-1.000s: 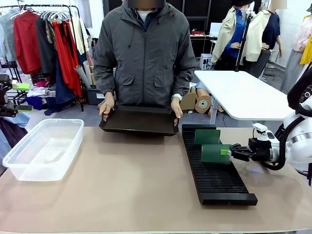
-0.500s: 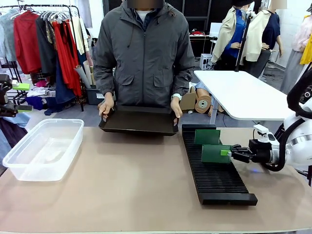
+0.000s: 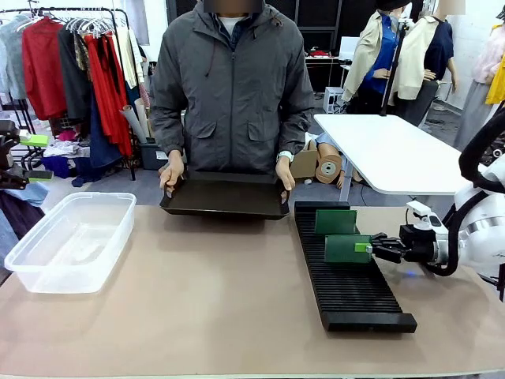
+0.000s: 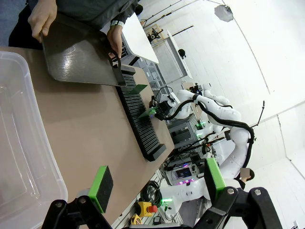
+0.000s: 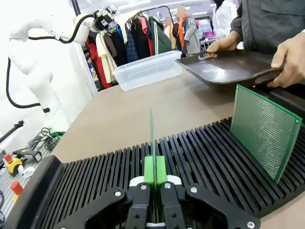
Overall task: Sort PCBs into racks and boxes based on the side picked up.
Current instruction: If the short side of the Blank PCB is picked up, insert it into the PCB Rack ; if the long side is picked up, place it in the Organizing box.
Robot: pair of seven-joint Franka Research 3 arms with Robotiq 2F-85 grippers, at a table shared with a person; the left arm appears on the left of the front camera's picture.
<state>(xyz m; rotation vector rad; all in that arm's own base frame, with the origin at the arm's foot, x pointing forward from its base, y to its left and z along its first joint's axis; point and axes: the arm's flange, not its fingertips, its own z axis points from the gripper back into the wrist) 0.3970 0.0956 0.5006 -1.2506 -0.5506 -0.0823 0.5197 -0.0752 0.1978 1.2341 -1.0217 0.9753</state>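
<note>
My right gripper (image 3: 375, 247) is shut on the edge of a green PCB (image 3: 348, 249), held upright over the middle of the long black rack (image 3: 347, 296). In the right wrist view this PCB (image 5: 152, 138) shows edge-on between the green pads (image 5: 154, 172), its lower edge down at the rack's ridges (image 5: 95, 174). A second PCB (image 3: 335, 222) (image 5: 263, 136) stands in a slot nearer the far end. The clear box (image 3: 71, 241) sits at the table's left. My left gripper (image 4: 157, 179) is open, held high beside the clear box (image 4: 19, 143), nothing between its pads.
A person at the far side holds a shallow black tray (image 3: 226, 196) (image 5: 224, 67) by both ends, its near edge over the table just left of the rack's far end. A white table (image 3: 390, 150) stands behind on the right.
My right gripper has edged slightly left with the PCB over the rack. The person and the tray have barely moved.
</note>
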